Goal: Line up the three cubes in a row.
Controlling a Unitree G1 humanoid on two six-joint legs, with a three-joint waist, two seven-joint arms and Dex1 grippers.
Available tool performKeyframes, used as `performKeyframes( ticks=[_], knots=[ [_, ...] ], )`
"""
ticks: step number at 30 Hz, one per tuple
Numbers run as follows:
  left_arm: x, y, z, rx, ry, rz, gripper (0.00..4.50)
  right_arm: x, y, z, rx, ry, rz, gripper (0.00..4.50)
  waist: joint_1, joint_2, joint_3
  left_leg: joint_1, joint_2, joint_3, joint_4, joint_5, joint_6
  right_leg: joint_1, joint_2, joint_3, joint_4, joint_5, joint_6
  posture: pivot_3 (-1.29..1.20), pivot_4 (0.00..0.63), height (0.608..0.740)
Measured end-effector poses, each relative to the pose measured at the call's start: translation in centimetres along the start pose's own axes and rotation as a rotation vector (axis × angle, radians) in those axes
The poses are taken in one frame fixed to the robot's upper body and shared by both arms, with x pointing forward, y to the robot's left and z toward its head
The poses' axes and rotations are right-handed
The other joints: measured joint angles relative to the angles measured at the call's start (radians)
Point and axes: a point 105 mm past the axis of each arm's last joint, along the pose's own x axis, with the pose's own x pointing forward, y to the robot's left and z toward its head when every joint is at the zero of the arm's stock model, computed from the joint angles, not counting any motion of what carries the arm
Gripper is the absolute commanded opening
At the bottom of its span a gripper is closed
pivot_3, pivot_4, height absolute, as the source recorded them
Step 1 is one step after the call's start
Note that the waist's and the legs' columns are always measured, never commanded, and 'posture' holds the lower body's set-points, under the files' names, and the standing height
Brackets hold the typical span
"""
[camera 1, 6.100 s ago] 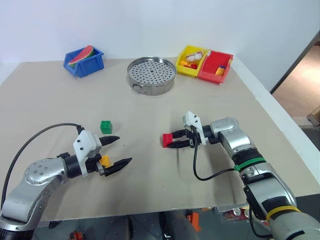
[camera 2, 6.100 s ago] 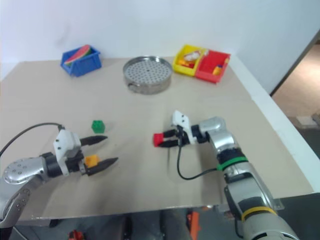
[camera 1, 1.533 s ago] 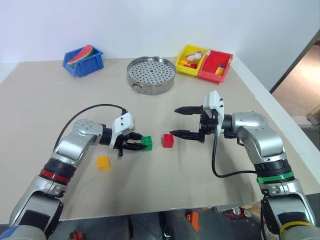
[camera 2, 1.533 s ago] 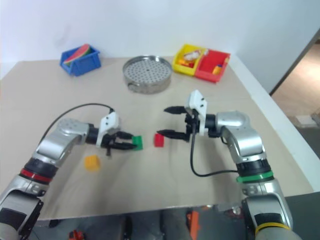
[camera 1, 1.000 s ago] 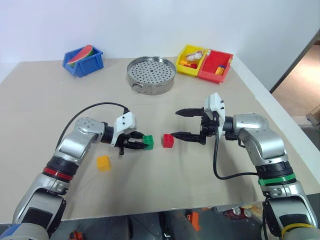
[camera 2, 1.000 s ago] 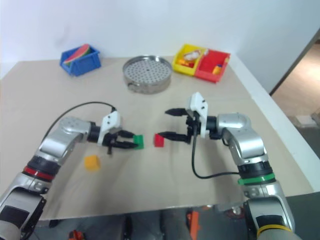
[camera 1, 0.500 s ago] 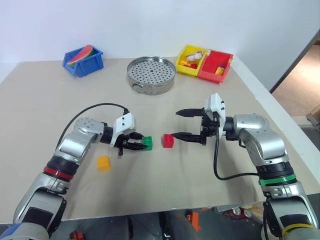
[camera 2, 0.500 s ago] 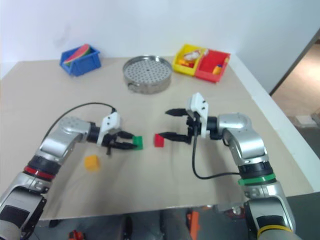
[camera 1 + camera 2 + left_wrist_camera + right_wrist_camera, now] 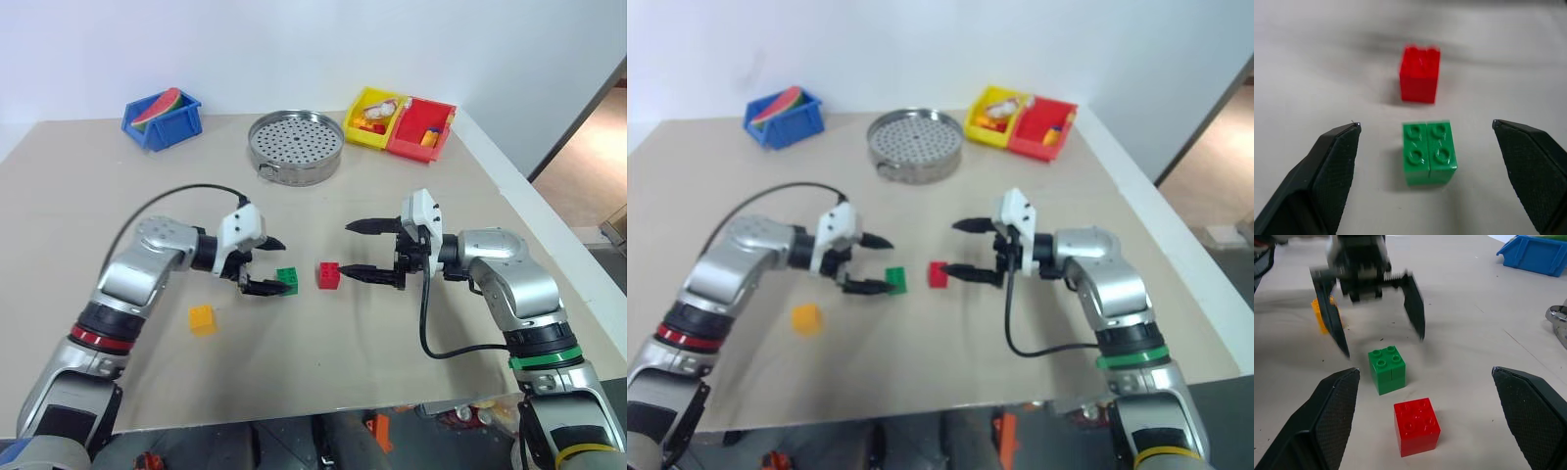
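Black-fingered left end effector (image 9: 275,264) gapes, angled down over green cube (image 9: 287,279).

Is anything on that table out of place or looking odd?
One thing: the yellow-orange cube sits apart, off to the robot's left and nearer its body, while the green cube and red cube stand close side by side between the two open grippers. Nothing looks spilled or damaged.

Head stereo cam looking down, wrist cams close, both showing green cube (image 9: 1429,152)
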Motion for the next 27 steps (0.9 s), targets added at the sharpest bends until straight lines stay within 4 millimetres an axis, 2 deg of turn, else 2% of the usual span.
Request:
performKeyframes(
  ticks=[5,9,14,20,22,27],
  knots=[
    [-2.2,-0.1,1.7,-0.048,-0.091,0.164,4.46,-0.2,-0.1,0.0,-0.005,0.006,-0.003,4.50,-0.002,0.000,0.000,0.000,0.000,0.000,0.000,0.000,0.000,0.000,0.000,0.000,0.000,0.000,0.000,0.00,0.150,0.740],
    [-3.7,-1.0,2.2,-0.088,-0.217,0.398,4.46,-0.3,-0.1,0.1,-0.015,0.002,0.000,4.50,-0.001,0.000,0.000,0.000,0.001,0.000,0.000,0.000,0.000,0.000,-0.001,0.000,0.000,0.000,0.000,0.00,0.150,0.740],
    [-5.4,-1.9,1.5,-0.146,-0.274,0.648,4.46,-0.3,-0.2,-0.4,-0.016,0.004,0.025,4.50,0.001,0.000,0.000,0.002,0.000,0.000,0.001,0.000,0.000,0.002,0.000,0.000,0.000,0.001,0.001,0.00,0.150,0.740],
    [-7.7,-3.2,-1.0,-0.225,-0.257,0.947,4.46,0.5,-0.4,-0.5,-0.028,0.010,0.063,4.50,0.000,0.000,0.000,0.004,0.000,0.000,0.001,0.000,0.000,0.003,0.000,0.001,0.000,0.001,0.000,0.00,0.150,0.740],
    [-8.3,-4.0,-1.2,-0.227,-0.253,1.000,4.46,0.6,-0.3,-0.5,-0.033,0.008,0.072,4.50,0.000,0.000,0.000,0.004,0.000,0.001,0.001,0.000,0.000,0.003,0.000,0.001,0.000,0.001,0.000,0.00,0.150,0.740],
    [-8.7,-6.3,-3.7,-0.316,-0.196,1.048,4.46,0.7,-0.3,-0.6,-0.039,0.010,0.080,4.50,0.000,0.000,0.000,0.004,0.000,0.001,0.001,0.000,0.000,0.002,0.000,0.002,0.000,-0.001,-0.003,0.00,0.150,0.740]
  ],
)
